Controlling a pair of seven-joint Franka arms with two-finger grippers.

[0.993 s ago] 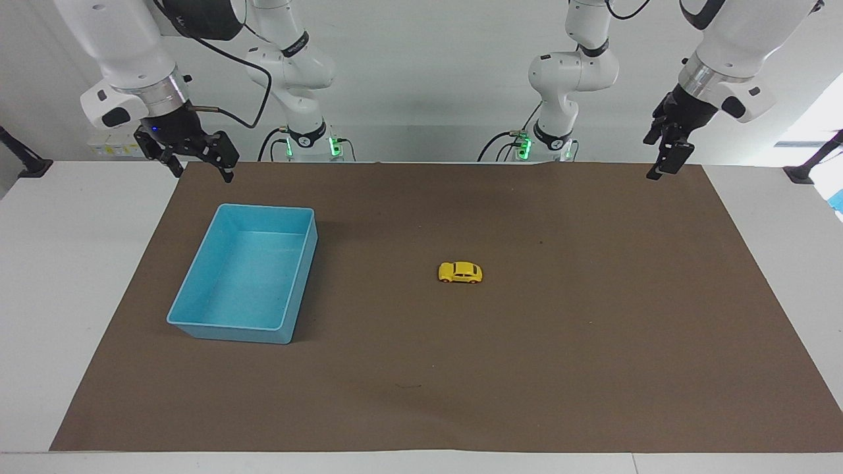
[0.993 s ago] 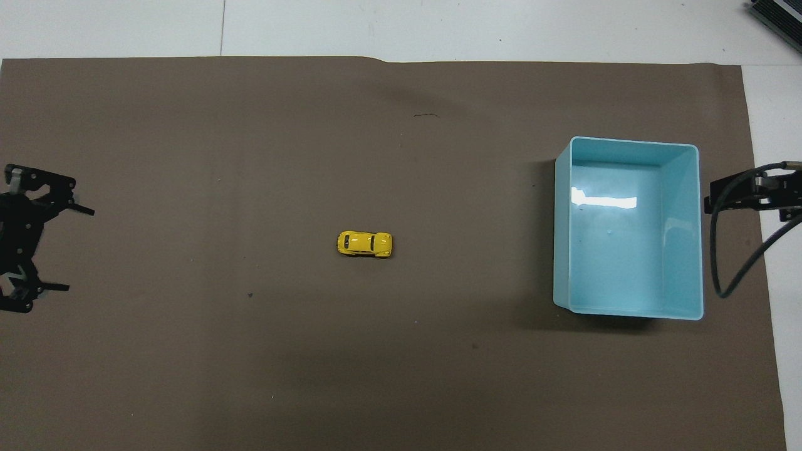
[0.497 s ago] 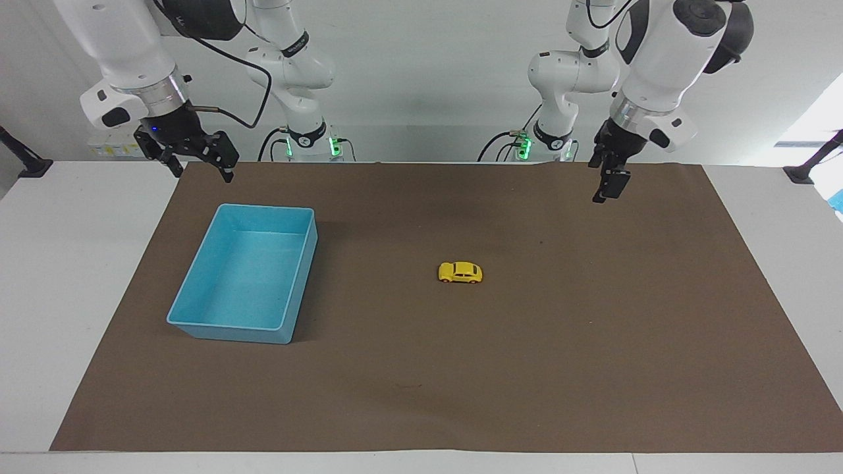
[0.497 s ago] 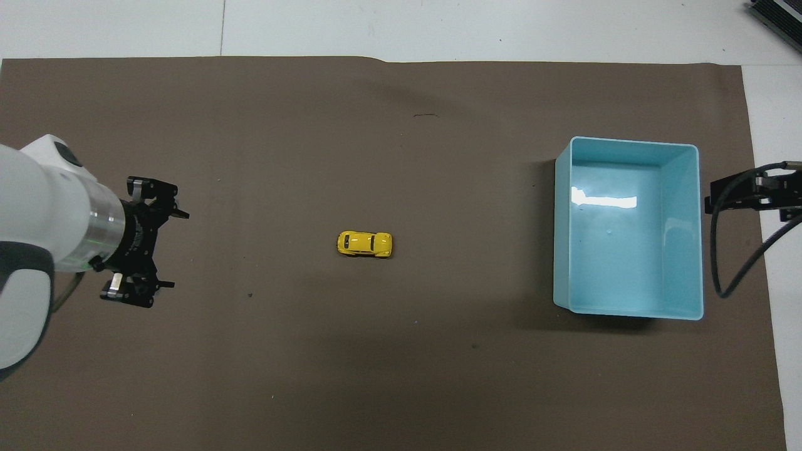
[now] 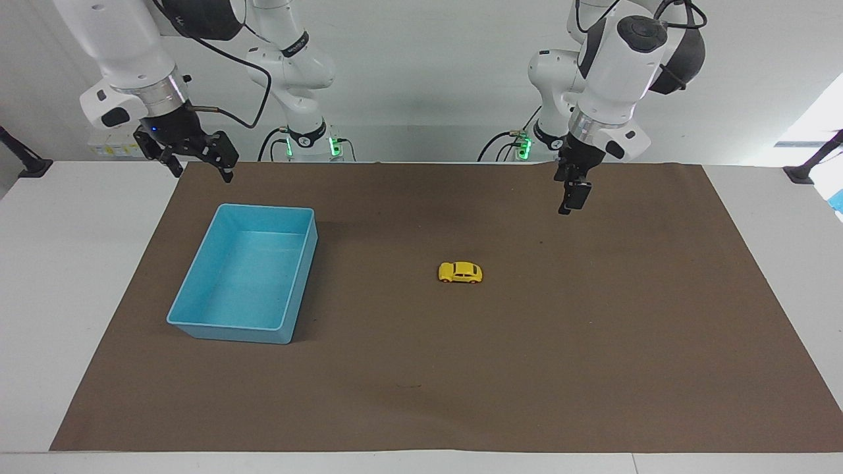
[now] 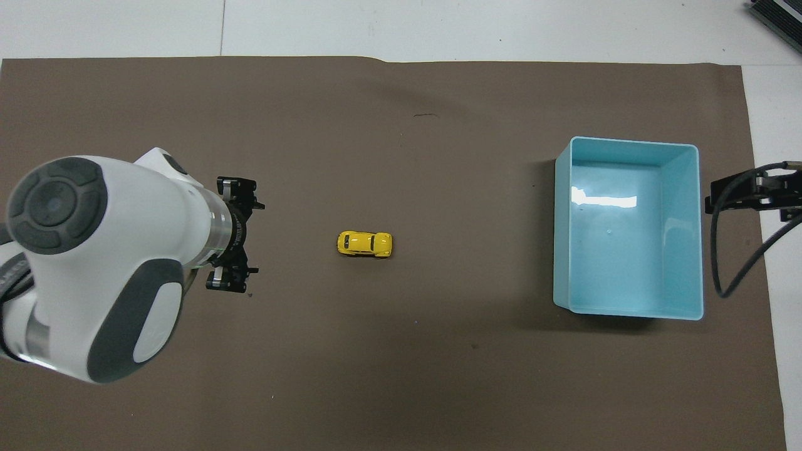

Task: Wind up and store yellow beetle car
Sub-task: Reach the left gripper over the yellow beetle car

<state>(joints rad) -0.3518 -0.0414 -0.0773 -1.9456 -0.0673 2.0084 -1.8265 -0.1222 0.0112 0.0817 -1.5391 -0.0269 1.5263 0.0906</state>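
Nearest to us, the right pincer (image 5: pixel 197 161) hangs in the air over the edge of the brown mat (image 5: pixel 593 342) on the table (image 5: pixel 79 263), just beside the blue bin (image 5: pixel 290 263); its fingers are spread wide with nothing between them, and that arm waits. The left pincer (image 5: pixel 570 197) is also up in the air, over bare mat toward the left arm's end of the table. In the overhead view its two fingers (image 6: pixel 255 205) stand well apart, and it has hold of nothing.

Farther out, the yellow beetle car (image 5: pixel 460 272) sits on its wheels near the middle of the mat, untouched, lying lengthwise along the table with one end toward the left pincer. It is well apart from the bin, which stands toward the right arm's end and looks empty.

We judge that we are in the first step: the left arm's approach to the car, with neither winding nor storing begun. The next move calls for us to carry the left pincer over the car, line the fingers up across its narrow body, descend and close on its sides. The car is small and rounded, so a poorly centred grip could let it slip or roll away.
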